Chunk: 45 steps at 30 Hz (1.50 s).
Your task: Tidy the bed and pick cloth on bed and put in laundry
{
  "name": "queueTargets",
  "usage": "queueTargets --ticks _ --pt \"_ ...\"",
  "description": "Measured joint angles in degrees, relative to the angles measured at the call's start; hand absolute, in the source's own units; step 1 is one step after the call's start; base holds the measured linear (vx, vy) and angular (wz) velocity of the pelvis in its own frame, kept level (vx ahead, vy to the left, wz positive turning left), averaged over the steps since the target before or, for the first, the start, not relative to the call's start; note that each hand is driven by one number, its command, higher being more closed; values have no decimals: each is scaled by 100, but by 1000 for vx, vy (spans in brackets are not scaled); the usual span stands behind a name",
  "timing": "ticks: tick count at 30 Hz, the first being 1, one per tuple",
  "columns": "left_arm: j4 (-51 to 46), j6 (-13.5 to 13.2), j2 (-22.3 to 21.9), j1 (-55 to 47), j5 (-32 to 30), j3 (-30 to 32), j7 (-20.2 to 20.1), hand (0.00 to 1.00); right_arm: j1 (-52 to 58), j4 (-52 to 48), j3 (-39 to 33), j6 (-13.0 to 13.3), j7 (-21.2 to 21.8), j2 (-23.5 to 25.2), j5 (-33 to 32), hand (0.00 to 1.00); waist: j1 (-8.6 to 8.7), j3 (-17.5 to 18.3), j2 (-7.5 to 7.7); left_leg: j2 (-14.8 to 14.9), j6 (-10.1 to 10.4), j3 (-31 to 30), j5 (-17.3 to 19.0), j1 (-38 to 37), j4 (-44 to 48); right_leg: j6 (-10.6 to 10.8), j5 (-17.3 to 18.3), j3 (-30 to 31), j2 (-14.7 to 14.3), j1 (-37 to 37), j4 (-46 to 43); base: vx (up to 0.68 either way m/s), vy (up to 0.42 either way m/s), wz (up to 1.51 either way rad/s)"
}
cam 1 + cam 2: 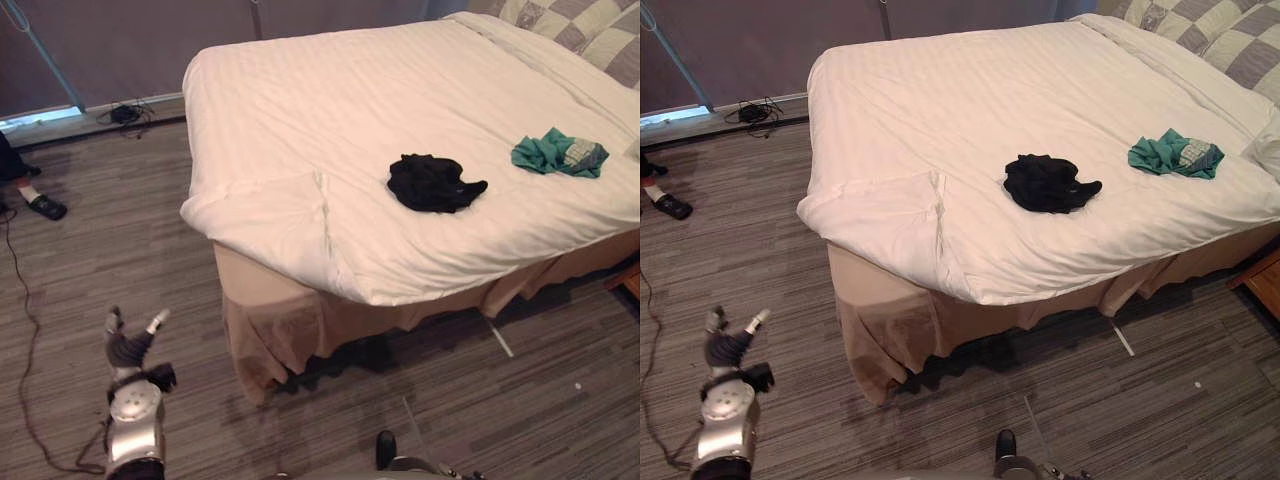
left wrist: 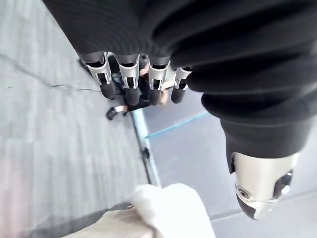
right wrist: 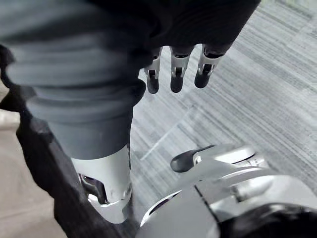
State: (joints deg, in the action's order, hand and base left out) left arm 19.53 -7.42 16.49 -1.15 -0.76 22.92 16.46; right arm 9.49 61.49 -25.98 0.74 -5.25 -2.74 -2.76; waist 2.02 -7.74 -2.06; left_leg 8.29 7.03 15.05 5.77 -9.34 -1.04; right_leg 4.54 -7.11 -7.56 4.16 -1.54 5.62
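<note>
A grey striped floor [image 1: 110,250] runs round a wide bed [image 1: 300,110] under a white duvet [image 1: 940,90], with a tan skirt [image 1: 270,310] hanging below the near edge and checked pillows [image 1: 590,25] at the far right end. The left hand [image 1: 130,345] hangs low over the floor short of the bed's near corner, its fingers [image 2: 130,82] straight and loosely spread, holding nothing. The right hand [image 3: 177,64] also hangs above bare floor, its fingers straight and empty. Both clothes lie on the duvet, well apart from either hand. The black cloth [image 1: 432,182] is bunched in a heap ahead of the left hand and off to its right, near the bed's close edge. The green cloth [image 1: 558,154] is crumpled farther right, toward the pillows, apart from the black one. A folded-over flap of duvet [image 1: 265,215] sits at the corner nearest the left hand. Far off to that hand's left, a person's foot in a dark sandal [image 1: 45,206] rests on the floor.
</note>
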Motion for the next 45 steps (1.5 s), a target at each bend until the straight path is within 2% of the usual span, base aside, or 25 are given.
queueTargets --ticks 3,8,10,16,18,19,24,29,32,34,36,37,38,42,44,45 --pt "-198 -18 200 375 -20 -49 20 0 -7 -202 -4 7 4 6 -3 0 5 -18 -53 46 16 145 -13 250 55 -38 -93 147 -4 302 -3 -103 -39 -21" --pt "-163 -11 1039 2279 -316 -966 208 0 -263 -774 56 78 -57 6 -218 0 27 -493 161 132 25 403 -10 1381 559 -133 -338 474 -4 1458 -249 -157 -71 -23" --pt "-48 10 1190 2793 -473 -1167 277 0 -300 -934 220 137 -107 -3 -330 0 25 -669 203 155 32 490 -17 1521 618 -128 -392 539 -16 1609 -249 -129 -83 -19" --pt "1104 271 1905 5434 -916 -2194 387 0 -449 -1877 869 416 -255 53 -654 0 136 -1382 272 236 54 748 -28 2509 1042 -155 -679 767 -15 2521 -241 -79 -41 -11" --pt "1539 353 1973 6071 -1045 -2403 371 0 -461 -2138 1029 523 -286 108 -806 0 198 -1537 300 308 45 922 -21 2776 1275 -138 -726 783 -13 2752 -245 -52 -1 4" --pt "1825 413 1983 6413 -1114 -2540 354 100 -461 -2265 1130 570 -351 134 -835 0 212 -1630 308 359 18 1017 -4 2930 1410 -159 -755 784 -19 2856 -250 -51 2 3" --pt "2636 558 1959 6870 -1577 -2498 54 100 -550 -2608 1315 654 -384 156 -1020 0 203 -1916 340 731 -19 1348 256 3336 2063 -158 -759 948 -198 3209 -457 -37 -13 -18" --pt "2792 596 1940 6903 -2045 -2141 -410 100 -571 -2876 1299 636 -371 96 -1215 0 183 -1932 343 936 -82 1494 390 3292 2315 -157 -758 951 -290 3140 -574 -22 -40 -9" --pt "2776 593 1829 6426 -2184 -2004 -537 100 -568 -3676 1298 547 -384 -80 -1256 0 172 -1931 343 979 -154 1536 510 3052 2408 -154 -754 974 -295 2868 -559 -33 -44 -7" --pt "2472 593 1764 5770 -2221 -2001 -646 100 -580 -4636 1239 537 -483 -366 -1244 0 170 -1898 315 981 -160 1550 516 2738 2365 -86 -685 929 -273 2546 -541 -15 -52 6" --pt "2233 564 1626 4963 -2206 -1977 -645 100 -589 -5216 1091 566 -633 -665 -1136 0 149 -1667 286 965 -106 1594 451 2545 2241 -148 -632 839 -246 2367 -523 13 -51 17" --pt "2150 556 1557 4709 -2197 -1935 -644 0 -596 -5320 996 567 -691 -722 -1048 0 138 -1572 277 940 -85 1590 414 2487 2176 -174 -613 789 -235 2325 -524 46 -41 22" --pt "2001 513 1372 4051 -2158 -1773 -642 0 -594 -5476 752 570 -800 -822 -871 0 54 -1370 269 846 -35 1568 286 2255 1948 -180 -559 748 -207 2147 -510 70 -25 21" --pt "1644 462 1070 2525 -1942 -1327 -623 0 -636 -5496 513 562 -917 -1040 -343 0 21 -1002 233 527 -3 1372 21 1744 1369 -156 -516 601 -91 1662 -309 74 10 28" --pt "1617 433 680 1633 -1673 -914 -516 0 -814 -5479 503 543 -925 -1215 -28 0 -11 -862 187 363 -38 1197 -71 1484 1118 -154 -516 451 3 1318 -145 40 48 35" --pt "1564 406 574 1489 -1605 -856 -497 0 -858 -5460 507 541 -924 -1256 39 100 -21 -853 181 341 -37 1160 -78 1428 1082 -150 -513 423 12 1241 -123 9 57 30"
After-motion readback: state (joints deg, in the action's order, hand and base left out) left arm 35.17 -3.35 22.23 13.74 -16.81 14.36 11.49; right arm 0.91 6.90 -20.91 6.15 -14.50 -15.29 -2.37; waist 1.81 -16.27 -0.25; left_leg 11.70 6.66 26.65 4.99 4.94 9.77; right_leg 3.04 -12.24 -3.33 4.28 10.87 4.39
